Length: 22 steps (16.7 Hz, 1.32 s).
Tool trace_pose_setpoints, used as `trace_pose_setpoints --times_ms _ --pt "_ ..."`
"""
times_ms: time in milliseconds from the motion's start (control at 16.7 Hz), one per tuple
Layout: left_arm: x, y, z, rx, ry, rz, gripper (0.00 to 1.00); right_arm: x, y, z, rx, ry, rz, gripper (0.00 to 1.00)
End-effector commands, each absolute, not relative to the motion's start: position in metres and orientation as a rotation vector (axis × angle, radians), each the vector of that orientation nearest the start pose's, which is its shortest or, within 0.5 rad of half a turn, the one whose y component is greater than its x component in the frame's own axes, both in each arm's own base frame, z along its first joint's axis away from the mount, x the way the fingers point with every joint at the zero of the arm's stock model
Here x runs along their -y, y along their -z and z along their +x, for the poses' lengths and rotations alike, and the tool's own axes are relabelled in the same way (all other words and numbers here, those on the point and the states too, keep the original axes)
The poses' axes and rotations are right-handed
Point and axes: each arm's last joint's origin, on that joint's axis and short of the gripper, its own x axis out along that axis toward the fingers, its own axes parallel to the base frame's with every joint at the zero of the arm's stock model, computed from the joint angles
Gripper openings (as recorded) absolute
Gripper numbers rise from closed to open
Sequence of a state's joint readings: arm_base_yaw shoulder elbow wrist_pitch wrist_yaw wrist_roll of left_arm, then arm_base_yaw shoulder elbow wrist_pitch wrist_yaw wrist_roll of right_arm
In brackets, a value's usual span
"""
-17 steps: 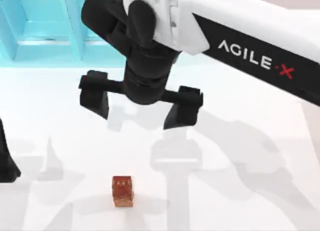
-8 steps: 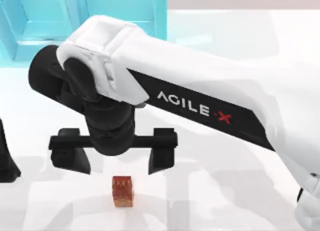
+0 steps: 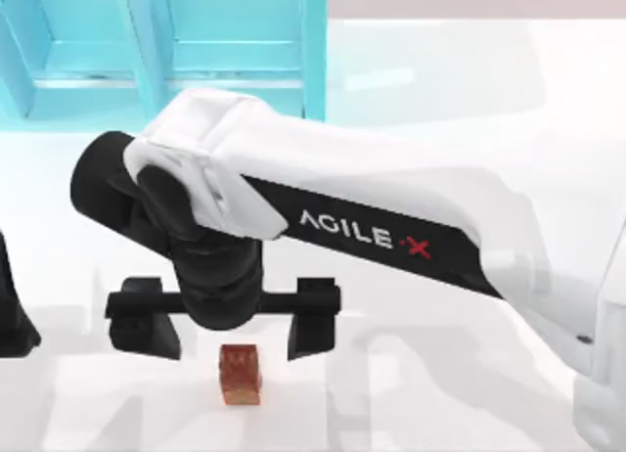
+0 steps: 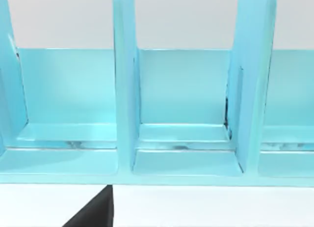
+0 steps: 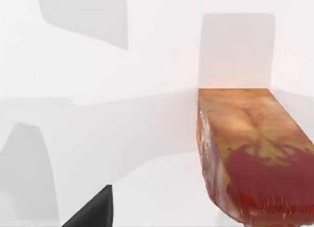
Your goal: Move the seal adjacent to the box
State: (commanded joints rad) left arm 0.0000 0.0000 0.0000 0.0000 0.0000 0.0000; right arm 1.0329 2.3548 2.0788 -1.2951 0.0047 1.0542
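Right gripper (image 3: 230, 327) hovered spread wide just behind the seal (image 3: 240, 374), fingers set to straddle it. Seal sat untouched near the worktop's (image 3: 440, 393) front edge. Left arm parked at the left edge.

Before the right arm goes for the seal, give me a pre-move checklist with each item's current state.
1. Right gripper open wider than the seal: ok.
2. Seal centred between the fingers: not ok; in the top view it sits nearer the right-hand finger.
3. Seal standing free on the table, untouched: ok.
4. Box in place at the table's far left: ok.
5. Left gripper parked at the left edge: ok.
6. Gripper height over the seal: cannot tell.
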Motion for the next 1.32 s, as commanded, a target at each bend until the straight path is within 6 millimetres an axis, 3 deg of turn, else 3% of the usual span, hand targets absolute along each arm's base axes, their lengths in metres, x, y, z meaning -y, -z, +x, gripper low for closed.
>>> trace_pose_setpoints --times_ms 300,600,1320 --pt "0.001 -0.16 0.106 0.0 0.0 0.0 1.0 -0.4 -0.126 0.231 -1.57 0.006 0.009 1.0" --pt "0.001 -0.16 0.106 0.0 0.0 0.0 1.0 -0.399 -0.122 0.23 -1.571 0.008 0.008 1.0" --pt "0.001 -0.16 0.106 0.0 0.0 0.0 1.0 -0.399 -0.122 0.23 -1.571 0.008 0.008 0.1"
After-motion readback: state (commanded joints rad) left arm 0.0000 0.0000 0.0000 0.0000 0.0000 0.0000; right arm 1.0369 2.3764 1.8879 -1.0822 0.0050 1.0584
